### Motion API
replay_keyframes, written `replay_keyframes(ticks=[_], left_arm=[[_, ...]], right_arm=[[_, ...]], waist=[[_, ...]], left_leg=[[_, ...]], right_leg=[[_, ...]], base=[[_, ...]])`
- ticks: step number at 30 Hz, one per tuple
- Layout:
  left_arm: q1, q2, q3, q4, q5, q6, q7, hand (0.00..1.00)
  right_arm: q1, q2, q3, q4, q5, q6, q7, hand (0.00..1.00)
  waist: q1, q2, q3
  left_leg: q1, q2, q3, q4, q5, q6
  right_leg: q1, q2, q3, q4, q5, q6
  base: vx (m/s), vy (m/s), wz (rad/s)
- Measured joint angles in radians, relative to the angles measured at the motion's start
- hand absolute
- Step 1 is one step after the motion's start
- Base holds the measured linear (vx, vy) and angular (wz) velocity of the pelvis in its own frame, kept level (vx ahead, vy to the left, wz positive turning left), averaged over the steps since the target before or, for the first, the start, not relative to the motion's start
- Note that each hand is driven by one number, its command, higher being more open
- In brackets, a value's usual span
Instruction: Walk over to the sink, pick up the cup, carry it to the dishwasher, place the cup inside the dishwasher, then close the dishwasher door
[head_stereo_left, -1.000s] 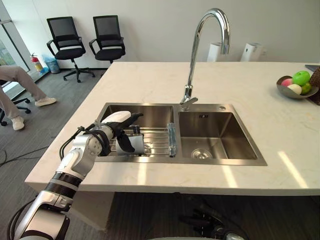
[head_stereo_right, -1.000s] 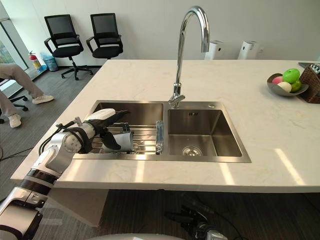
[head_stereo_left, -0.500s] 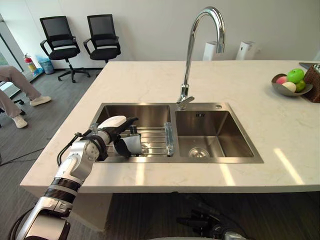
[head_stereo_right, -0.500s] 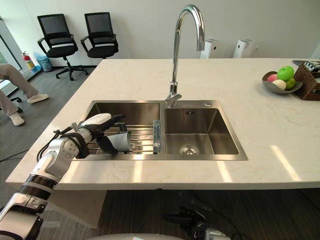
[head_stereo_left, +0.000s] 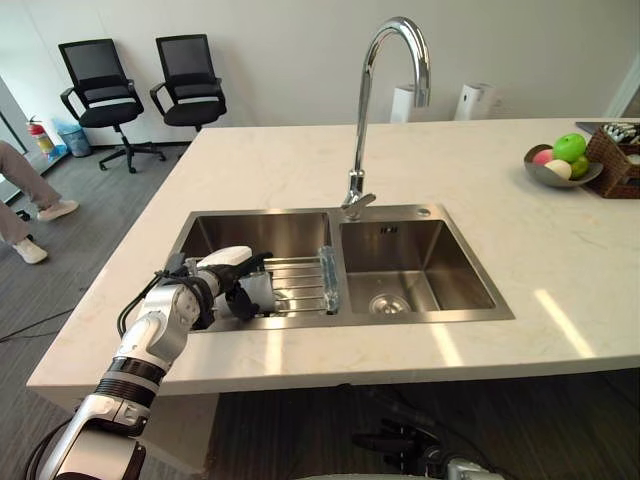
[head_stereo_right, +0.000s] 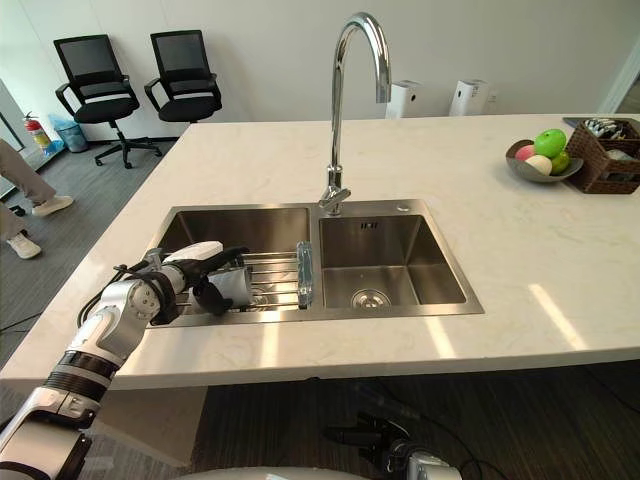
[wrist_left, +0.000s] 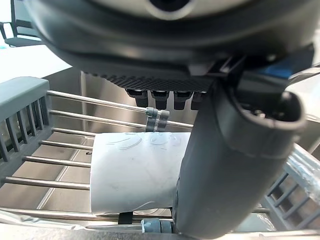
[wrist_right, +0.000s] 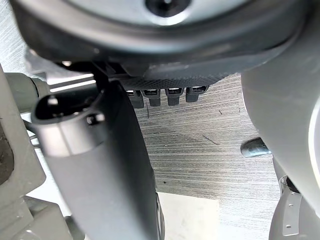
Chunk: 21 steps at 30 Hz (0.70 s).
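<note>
I'm holding my left hand (head_stereo_left: 216, 272) open around the cup, not gripping it yet; the cup is on the rack (head_stereo_left: 301, 276) in the sink (head_stereo_left: 441, 214); right hand (wrist_right: 100, 175) is hanging slack.

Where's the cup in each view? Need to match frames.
Left eye view: cup at open left hand, left basin, at the wire rack.
Right eye view: cup lower left, same basin.
Left wrist view: cup behind the thumb.
Right wrist view: right hand over grey floor.
Shared landmark: wire rack.
</note>
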Motion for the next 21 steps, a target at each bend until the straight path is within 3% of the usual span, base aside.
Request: replay_keyframes(ticks=[12, 21], left_arm=[[-0.058, 0.0, -0.001, 0.113, -0.003, 0.066, -0.102, 1.0], [-0.073, -0.017, 0.012, 0.161, -0.028, 0.132, -0.12, 1.0]], right_arm=[[-0.021, -0.004, 0.0, -0.003, 0.0, 0.032, 0.027, 1.0], [-0.022, -0.008, -0.004, -0.004, 0.001, 0.035, 0.035, 1.0]], waist=[[-0.033, 0.009, 0.006], [-0.042, 0.013, 0.009]], left_leg=[[0.012, 0.001, 0.02, 0.0, -0.01, -0.003], [0.026, 0.006, 0.029, 0.0, -0.014, -0.006]], right_leg=[[0.005, 0.003, 0.02, -0.008, 0.005, 0.001], [0.016, 0.007, 0.028, -0.009, 0.005, 0.001]], base=[[-0.01, -0.006, -0.05], [-0.02, -0.014, -0.02]])
